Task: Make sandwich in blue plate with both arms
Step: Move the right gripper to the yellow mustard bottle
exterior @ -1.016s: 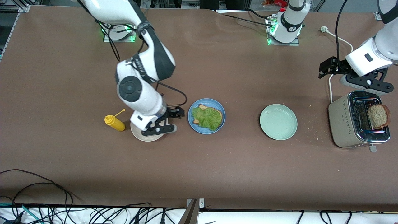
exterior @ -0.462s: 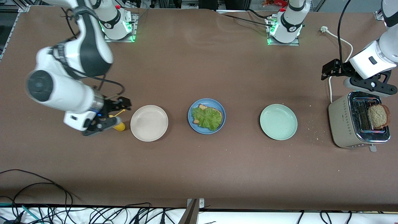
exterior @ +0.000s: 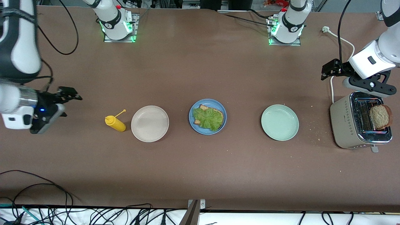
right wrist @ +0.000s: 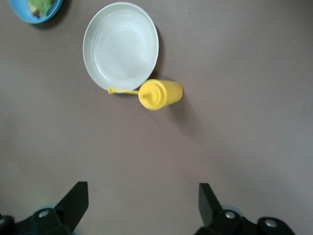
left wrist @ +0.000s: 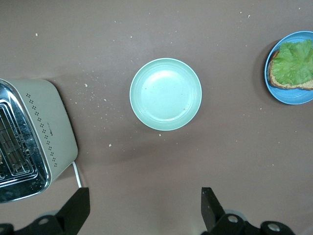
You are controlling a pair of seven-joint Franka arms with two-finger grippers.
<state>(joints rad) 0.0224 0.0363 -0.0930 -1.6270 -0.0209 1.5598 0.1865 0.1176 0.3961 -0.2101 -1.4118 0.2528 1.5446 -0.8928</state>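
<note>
Spanning the whole front view, the brown tabletop point(exterior: 200, 168) carries everything, and both arms are out at its ends. The left gripper point(exterior: 326, 71) hangs over the tabletop at about eleven o'clock of the toaster point(exterior: 343, 125), jaws wide and empty. The right gripper point(exterior: 67, 103) hovers at nine o'clock of the mustard bottle point(exterior: 115, 123), jaws wide too, holding nothing. Dead centre sits the blue plate point(exterior: 192, 123), a beige plate point(exterior: 150, 123) at its nine o'clock and a pale green plate point(exterior: 279, 122) at its three. On the blue plate lies one bread slice point(exterior: 203, 107) with a lettuce leaf point(exterior: 207, 118) over it, and no top slice yet! That one, the brown slice point(exterior: 379, 116), stands up out of the toaster slot. My read: it's light, stiff-crusted but crumbly, so pinch it gently across its flat faces near the upper crust and lift straight up; squeeze hard and it may break.
</note>
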